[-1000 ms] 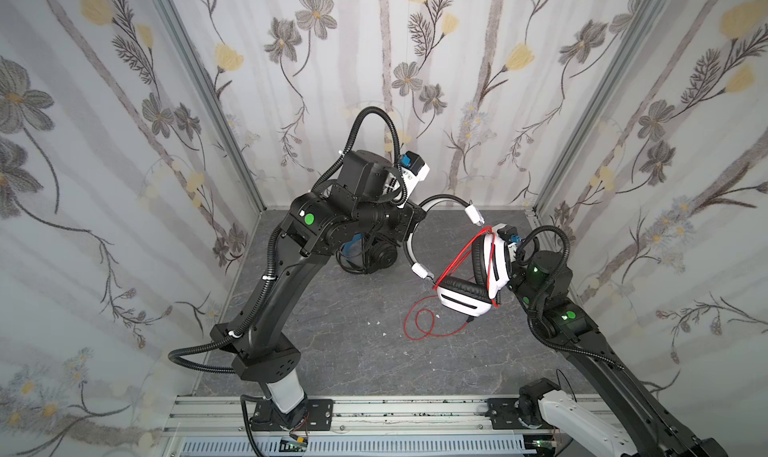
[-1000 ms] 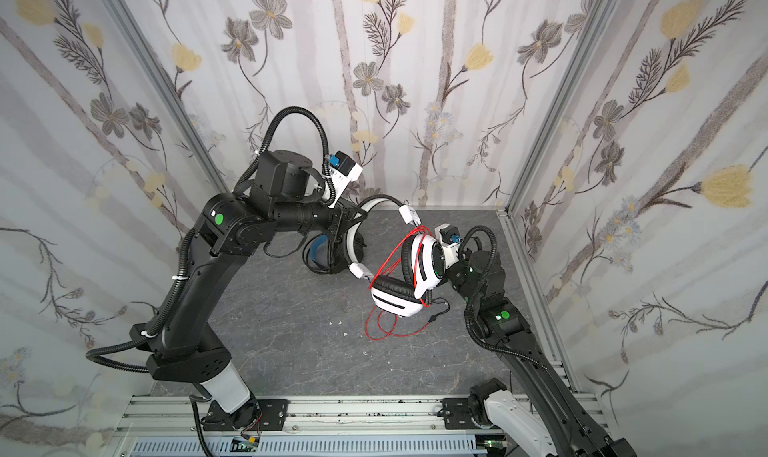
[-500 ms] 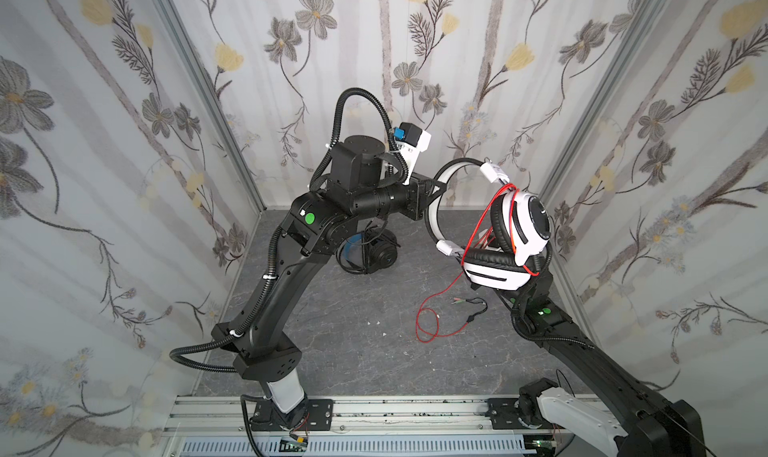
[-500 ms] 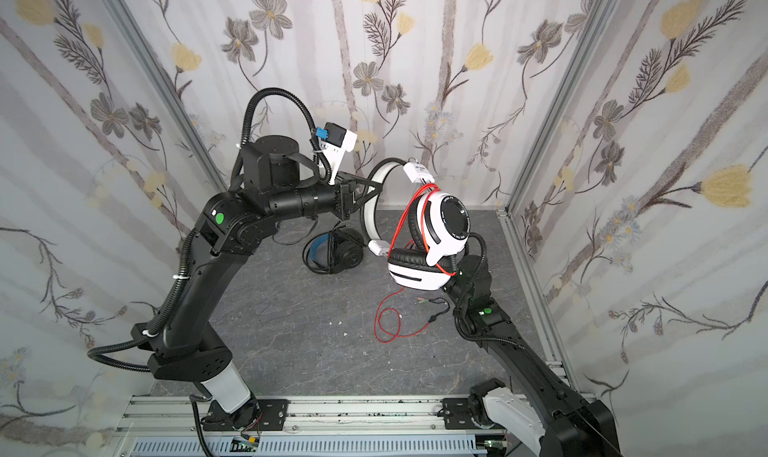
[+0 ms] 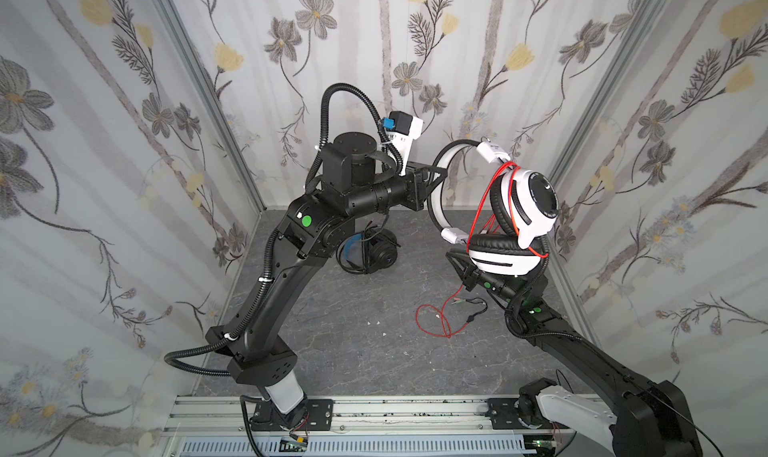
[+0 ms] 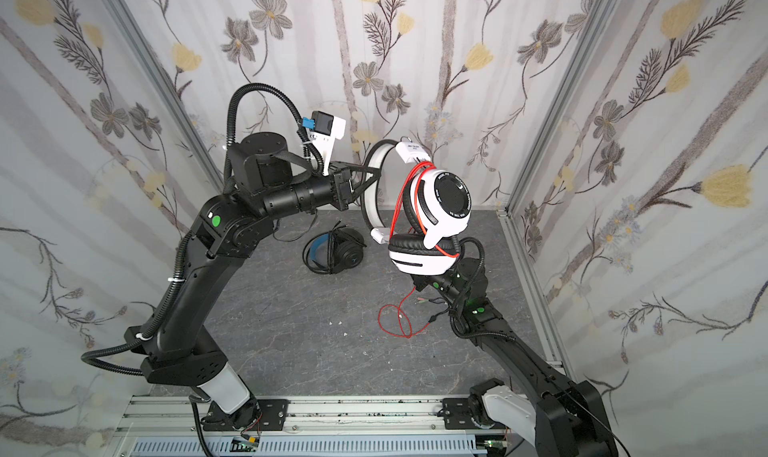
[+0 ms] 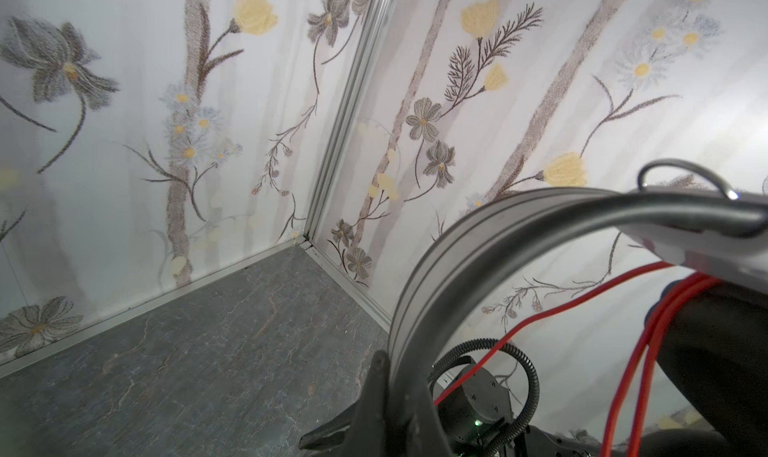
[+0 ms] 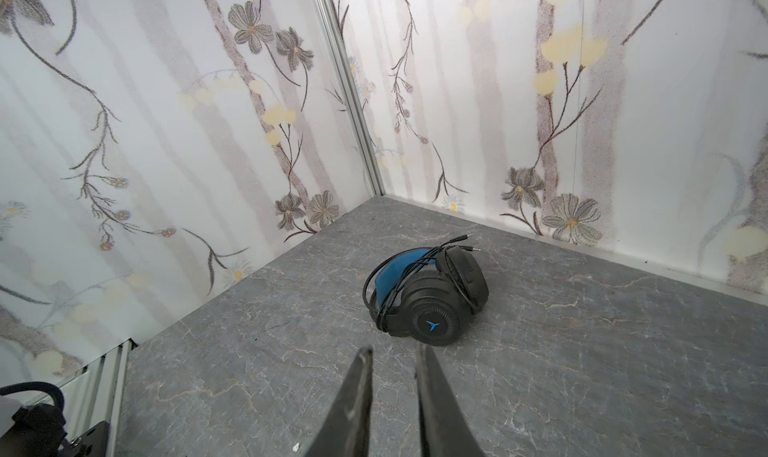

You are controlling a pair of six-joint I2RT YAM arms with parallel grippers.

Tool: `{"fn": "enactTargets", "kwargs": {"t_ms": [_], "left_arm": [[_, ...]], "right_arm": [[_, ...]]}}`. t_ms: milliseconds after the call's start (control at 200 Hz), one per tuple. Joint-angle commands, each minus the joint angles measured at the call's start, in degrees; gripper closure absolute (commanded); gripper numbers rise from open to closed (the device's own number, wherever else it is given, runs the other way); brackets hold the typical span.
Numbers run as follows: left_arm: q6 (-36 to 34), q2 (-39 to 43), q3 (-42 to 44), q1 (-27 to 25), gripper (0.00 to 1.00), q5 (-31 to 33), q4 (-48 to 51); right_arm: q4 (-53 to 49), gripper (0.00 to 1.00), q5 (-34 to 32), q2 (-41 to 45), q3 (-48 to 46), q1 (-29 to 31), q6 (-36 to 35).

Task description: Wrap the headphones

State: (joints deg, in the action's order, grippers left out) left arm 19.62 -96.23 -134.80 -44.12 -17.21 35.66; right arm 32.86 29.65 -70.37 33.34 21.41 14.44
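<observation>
One glossy white headset (image 5: 528,222), curved band clamped in left pincer (image 5: 437,185), right pincer (image 8: 394,348) narrowly parted, empty

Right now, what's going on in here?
The left pincer is clamped on the headband of the white over-ear headphones, holding them in the air. Their red cable is partly looped round the earcups, the rest trailing onto the grey floor. The right pincer sits below, slightly open and empty. The black headphones with blue inner band lie at the back, cable wrapped.
</observation>
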Motion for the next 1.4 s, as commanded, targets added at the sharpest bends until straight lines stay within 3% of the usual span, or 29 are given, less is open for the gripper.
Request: {"fn": "enactTargets", "kwargs": {"t_ms": [0,235,440,615,1029,1394], "left_arm": [[5.73,1.58,2.43,0.70,1.00,9.00,-11.80],[12.52,3.91,12.96,1.05,1.00,22.19,-25.29],[11.71,3.47,13.87,1.27,1.00,35.95,-24.12],[10.20,3.88,16.39,3.22,1.00,40.33,-22.89],[9.50,8.81,28.36,10.13,1.00,45.96,-20.59],[-3.44,7.94,32.34,10.86,1.00,52.03,-12.75]], "right_arm": [[-2.01,0.83,-1.73,0.85,-0.23,0.42,-1.46],[-11.07,0.93,-6.78,1.39,2.99,2.51,-7.12],[-19.42,0.98,-10.27,1.96,5.47,4.16,-12.02],[-22.33,0.99,-11.54,2.49,6.50,5.77,-13.82],[-28.34,0.99,-16.06,3.23,11.24,17.22,-21.66],[-36.81,0.99,-25.18,1.82,18.24,27.96,-29.65]]}}
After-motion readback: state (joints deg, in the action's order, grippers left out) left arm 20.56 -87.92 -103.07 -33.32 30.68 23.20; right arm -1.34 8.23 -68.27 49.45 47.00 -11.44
